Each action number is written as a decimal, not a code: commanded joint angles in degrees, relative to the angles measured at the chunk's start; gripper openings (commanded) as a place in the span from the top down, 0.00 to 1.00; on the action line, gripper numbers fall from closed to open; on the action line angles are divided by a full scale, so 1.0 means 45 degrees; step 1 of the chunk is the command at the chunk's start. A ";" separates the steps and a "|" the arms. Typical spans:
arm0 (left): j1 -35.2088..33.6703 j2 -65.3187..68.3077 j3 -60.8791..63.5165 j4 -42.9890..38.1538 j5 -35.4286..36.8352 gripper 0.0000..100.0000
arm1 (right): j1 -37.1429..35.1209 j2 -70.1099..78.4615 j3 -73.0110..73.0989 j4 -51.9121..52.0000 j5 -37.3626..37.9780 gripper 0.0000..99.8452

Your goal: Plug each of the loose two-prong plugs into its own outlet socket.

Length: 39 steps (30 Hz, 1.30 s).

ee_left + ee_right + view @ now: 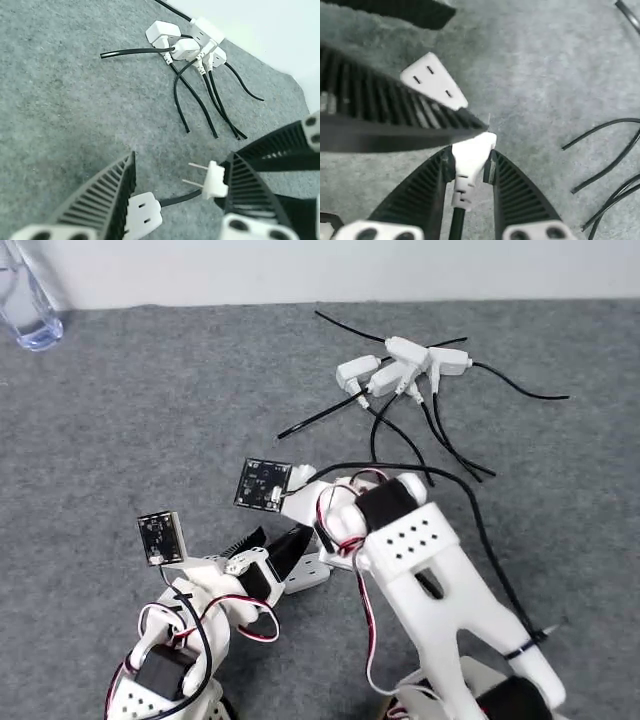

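White plug point(471, 149) pinched in right hand point(468, 156); left hand point(183, 157) spread beside socket point(143, 214).

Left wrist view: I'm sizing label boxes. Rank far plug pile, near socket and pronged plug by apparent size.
Largest: far plug pile, despite its distance.
Then near socket and pronged plug: they look alike, so unranked.

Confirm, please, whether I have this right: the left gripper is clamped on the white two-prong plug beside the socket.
Not quite: the right gripper is clamped on the white two-prong plug beside the socket, as the right wrist view shows.
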 commanded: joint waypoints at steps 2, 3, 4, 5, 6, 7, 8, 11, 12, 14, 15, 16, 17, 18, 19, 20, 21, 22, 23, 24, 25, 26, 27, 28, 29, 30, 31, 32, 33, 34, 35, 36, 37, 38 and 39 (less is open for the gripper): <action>0.0000 -0.0098 -0.0088 -0.0293 -0.0098 0.73 | -0.0498 -0.1397 -0.0762 0.0557 -0.0215 0.99; 0.0000 -0.0098 -0.0088 -0.0293 -0.0098 0.73 | -0.0576 -0.1612 -0.0762 0.0713 -0.0234 0.99; 0.0000 -0.0098 -0.0088 -0.0293 -0.0098 0.73 | -0.0635 -0.1827 -0.0762 0.0830 -0.0234 0.99; 0.0000 -0.0098 -0.0088 -0.0293 -0.0098 0.73 | -0.0635 -0.2022 -0.0762 0.0928 -0.0234 0.99; 0.0000 -0.0098 -0.0088 -0.0293 -0.0098 0.73 | -0.0635 -0.2178 -0.0762 0.1026 -0.0274 0.99; 0.0000 -0.0098 -0.0088 -0.0293 -0.0098 0.73 | -0.0635 -0.2315 -0.0762 0.1065 -0.0410 0.99; 0.0000 -0.0098 -0.0088 -0.0293 -0.0098 0.73 | -0.0635 -0.2452 -0.0762 0.1065 -0.0508 0.99; 0.0000 -0.0098 -0.0088 -0.0293 -0.0098 0.73 | -0.0674 -0.2706 -0.0762 0.1084 -0.0586 0.99; 0.0000 -0.0098 -0.0088 -0.0293 -0.0098 0.73 | -0.0674 -0.2745 -0.0781 0.1084 -0.0586 0.99; 0.0000 -0.0098 -0.0088 -0.0293 -0.0098 0.73 | -0.0674 -0.2764 -0.0821 0.1084 -0.0606 0.99; 0.0000 -0.0098 -0.0088 -0.0293 -0.0098 0.73 | -0.0674 -0.2764 -0.0821 0.1045 -0.0606 0.99; 0.0000 -0.0098 -0.0088 -0.0293 -0.0098 0.73 | -0.0674 -0.2764 -0.0821 0.1026 -0.0606 0.99; 0.0000 -0.0098 -0.0088 -0.0293 -0.0098 0.73 | -0.0674 -0.2764 -0.0821 0.0987 -0.0645 0.99; 0.0000 -0.0098 -0.0088 -0.0293 -0.0098 0.73 | -0.0674 -0.2764 -0.0840 0.0928 -0.0801 0.99; 0.0000 -0.0098 -0.0088 -0.0293 -0.0098 0.73 | -0.0674 -0.2764 -0.0860 0.0830 -0.0899 0.99; 0.0000 -0.0098 -0.0088 -0.0293 -0.0098 0.73 | -0.0674 -0.2764 -0.0860 0.0772 -0.0938 0.99; 0.0000 -0.0098 -0.0088 -0.0293 -0.0098 0.73 | -0.0694 -0.2764 -0.0860 0.0713 -0.0938 0.99; 0.0000 -0.0098 -0.0088 -0.0293 -0.0098 0.73 | -0.0694 -0.2764 -0.0860 0.0674 -0.0957 0.99; 0.0000 -0.0098 -0.0088 -0.0293 -0.0098 0.73 | -0.0713 -0.2764 -0.0860 0.0674 -0.0957 0.99; 0.0000 -0.0098 -0.0088 -0.0293 -0.0098 0.73 | -0.0850 -0.2764 -0.0860 0.0674 -0.0957 0.99; 0.0000 -0.0098 -0.0088 -0.0293 -0.0098 0.73 | -0.0967 -0.2764 -0.0860 0.0713 -0.0957 0.99; 0.0000 -0.0098 -0.0088 -0.0293 -0.0098 0.73 | -0.1065 -0.2764 -0.0860 0.0713 -0.0957 0.99; 0.0000 -0.0098 -0.0088 -0.0293 -0.0098 0.73 | -0.1182 -0.2764 -0.0860 0.0694 -0.0977 0.99; 0.0000 -0.0098 -0.0088 -0.0293 -0.0098 0.73 | -0.1280 -0.2764 -0.0899 0.0694 -0.1094 0.99; 0.0000 -0.0098 -0.0088 -0.0293 -0.0098 0.73 | -0.1319 -0.2764 -0.1074 0.0694 -0.1309 0.99; 0.0000 -0.0098 -0.0088 -0.0293 -0.0098 0.73 | -0.1338 -0.2764 -0.1270 0.0713 -0.1446 0.99; 0.0000 -0.0098 -0.0088 -0.0293 -0.0098 0.73 | -0.1358 -0.2764 -0.1446 0.0772 -0.1504 0.99; 0.0000 -0.0098 -0.0088 -0.0293 -0.0098 0.73 | -0.1358 -0.2764 -0.1621 0.0811 -0.1524 0.99; 0.0000 -0.0098 -0.0088 -0.0293 -0.0098 0.73 | -0.1358 -0.2764 -0.1739 0.0830 -0.1543 0.99; 0.0000 -0.0098 -0.0088 -0.0293 -0.0098 0.73 | -0.1358 -0.2764 -0.1836 0.0908 -0.1543 0.99; 0.0000 -0.0098 -0.0088 -0.0293 -0.0098 0.73 | -0.1358 -0.2764 -0.1875 0.0967 -0.1543 0.99; 0.0000 -0.0098 -0.0088 -0.0293 -0.0098 0.73 | -0.1358 -0.2764 -0.1895 0.0987 -0.1543 0.99; 0.0000 -0.0098 -0.0088 -0.0293 -0.0098 0.73 | -0.1358 -0.2764 -0.1895 0.1006 -0.1543 0.99; 0.0000 -0.0098 -0.0088 -0.0293 -0.0098 0.73 | -0.1358 -0.2764 -0.1875 0.1006 -0.1543 0.99; 0.0000 -0.0098 -0.0088 -0.0293 -0.0098 0.73 | -0.1338 -0.2764 -0.1856 0.1006 -0.1543 0.99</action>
